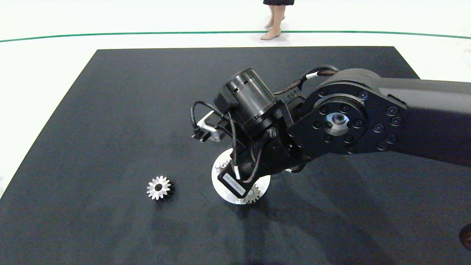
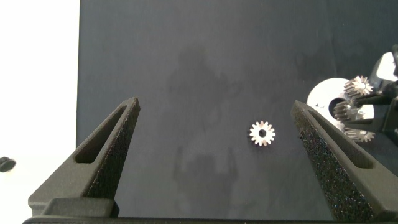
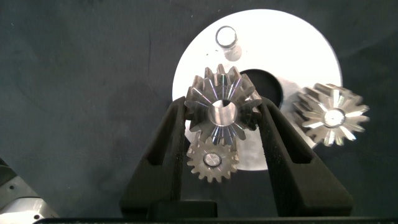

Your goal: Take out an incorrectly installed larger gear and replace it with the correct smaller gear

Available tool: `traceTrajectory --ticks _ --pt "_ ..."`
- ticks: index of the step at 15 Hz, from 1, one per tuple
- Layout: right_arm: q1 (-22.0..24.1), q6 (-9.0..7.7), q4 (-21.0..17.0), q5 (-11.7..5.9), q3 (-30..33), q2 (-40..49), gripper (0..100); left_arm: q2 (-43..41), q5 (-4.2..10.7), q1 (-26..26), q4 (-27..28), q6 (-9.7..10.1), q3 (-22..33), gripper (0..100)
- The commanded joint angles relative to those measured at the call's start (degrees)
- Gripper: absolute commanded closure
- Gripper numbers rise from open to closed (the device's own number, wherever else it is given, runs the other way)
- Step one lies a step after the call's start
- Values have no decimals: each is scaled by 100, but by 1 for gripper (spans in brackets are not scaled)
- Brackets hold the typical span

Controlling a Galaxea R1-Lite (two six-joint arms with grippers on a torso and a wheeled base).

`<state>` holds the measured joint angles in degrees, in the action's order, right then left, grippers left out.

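Smaller gear (image 3: 219, 106) clenched in right claw (image 3: 221, 118) just above disc (image 3: 298, 56), near empty peg (image 3: 227, 37). Could snag neighbouring gear (image 3: 329, 115) at three o'clock if tilted. Left claw (image 2: 214, 137) released, parked.

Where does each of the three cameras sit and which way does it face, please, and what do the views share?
Head view: above the table, looking down at the black mat; the right arm enters from the right, over the round plate.
Left wrist view: on the left wrist, high above the mat; the open left gripper frames the loose gear.
Right wrist view: on the right wrist, close over the plate; the right gripper clamps a gear.
Shared: head and left wrist views both show the loose gear and plate.
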<state>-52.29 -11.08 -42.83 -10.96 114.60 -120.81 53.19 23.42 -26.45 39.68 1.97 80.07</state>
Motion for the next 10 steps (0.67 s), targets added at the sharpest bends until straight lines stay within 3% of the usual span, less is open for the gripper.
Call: traceTrajectory --ticks 1,6,7,10 --pt "-10 1 2 -3 -1 84 66 -10 14 0 22 5 0 0" --pt "-45 9 433 6 -1 66 66 -10 14 0 22 5 0 0" --pt "-80 9 697 -3 -122 75 66 -10 14 0 22 -13 0 0" --pt "-89 9 705 -3 -184 40 66 -10 14 0 22 -13 0 0"
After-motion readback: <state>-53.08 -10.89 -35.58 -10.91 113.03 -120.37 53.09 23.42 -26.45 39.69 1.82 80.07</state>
